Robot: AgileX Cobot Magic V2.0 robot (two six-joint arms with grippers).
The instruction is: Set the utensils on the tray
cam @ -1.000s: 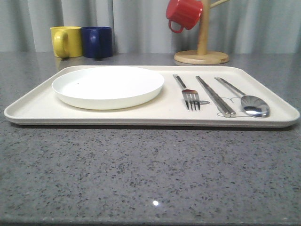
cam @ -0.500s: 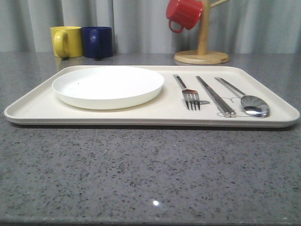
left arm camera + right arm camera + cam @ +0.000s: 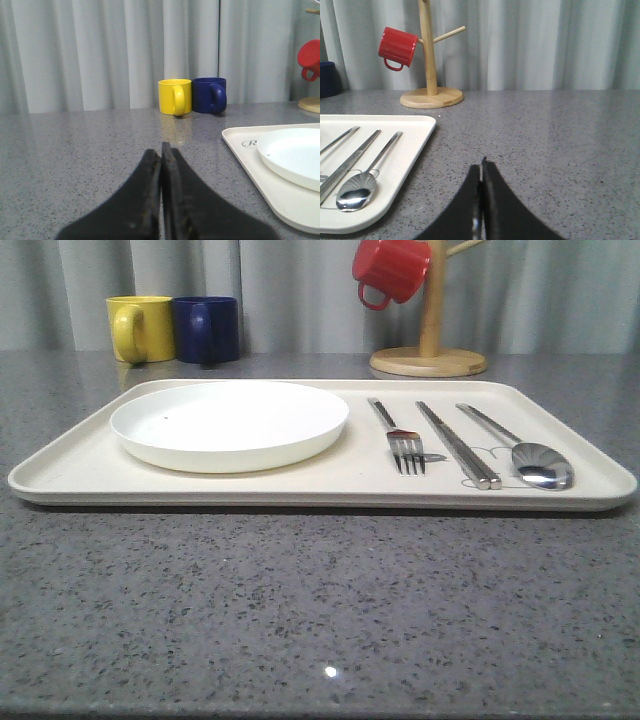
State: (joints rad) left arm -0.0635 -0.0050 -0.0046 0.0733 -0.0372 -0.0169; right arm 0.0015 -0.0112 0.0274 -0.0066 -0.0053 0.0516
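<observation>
Lying in a row on the right half of the tray (image 3: 80, 472), the fork (image 3: 400, 438), the chopsticks (image 3: 459, 446) and the spoon (image 3: 530, 457) are seen from the front with handles pointing away from the camera; none of them is found to have shifted since the earlier front pictures. A white plate (image 3: 230, 424) is set on the tray's left half, unchanged as well. Behind the tray, on the grey bench (image 3: 300, 620), a yellow mug (image 3: 141, 328) and a blue mug (image 3: 207, 329) are placed side by side, touching or nearly so, and a red mug (image 3: 391, 269) is hung on a wooden mug tree (image 3: 429, 352).

From the left wrist, the left gripper (image 3: 161, 155) is shown with its dark jaws pressed together and nothing between them, held over bare bench beside the tray's left edge, apart from it.

From the right wrist, the right gripper (image 3: 481, 172) is likewise seen closed and empty, over the bench just off the tray's right rim, near the spoon.
</observation>
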